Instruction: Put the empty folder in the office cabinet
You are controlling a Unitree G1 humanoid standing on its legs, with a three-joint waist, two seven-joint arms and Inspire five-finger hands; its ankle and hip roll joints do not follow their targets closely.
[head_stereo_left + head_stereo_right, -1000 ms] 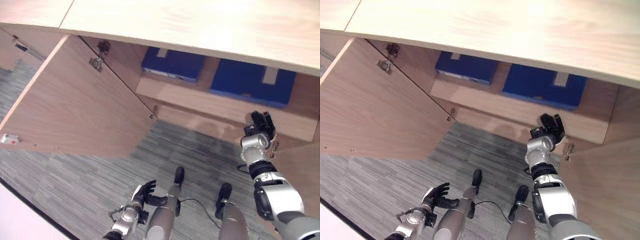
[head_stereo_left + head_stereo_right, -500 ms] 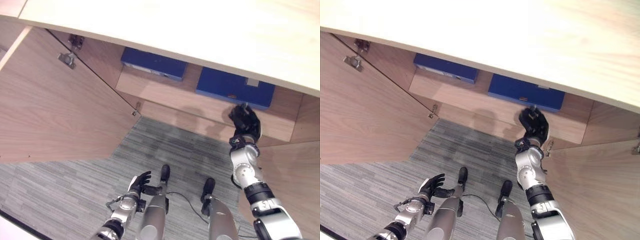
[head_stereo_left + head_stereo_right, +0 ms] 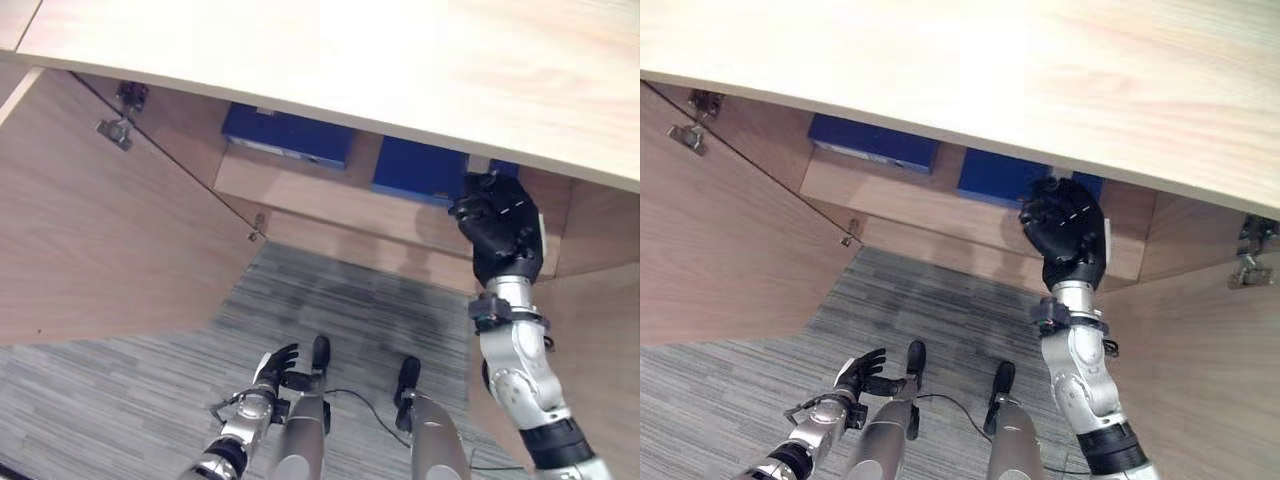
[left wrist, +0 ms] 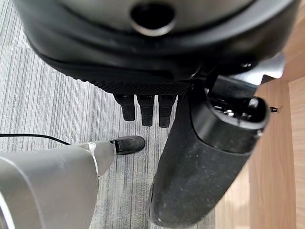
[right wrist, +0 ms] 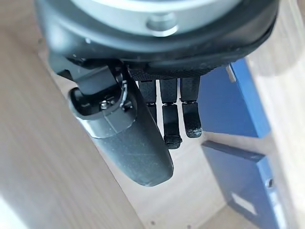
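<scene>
L hand [image 3: 272, 372] low at 7 o'clock over grey carpet [image 3: 150, 390], fingers [image 4: 145, 109] loosely apart, holding nothing. R hand [image 3: 497, 228] raised at 2 o'clock in front of cabinet [image 3: 330, 195] opening, fingers [image 5: 172, 119] lightly bent side by side, nothing gripped. Cabinet door [image 3: 90, 240] swung open at 9 o'clock, 2nd door [image 3: 1200, 370] at 4 o'clock. Farther in, on shelf: two blue folders lying flat, left folder [image 3: 288, 135] at 12, right folder [image 3: 420, 170] just behind R hand, partly hidden. Wooden top surface [image 3: 400, 60] overhangs all.
</scene>
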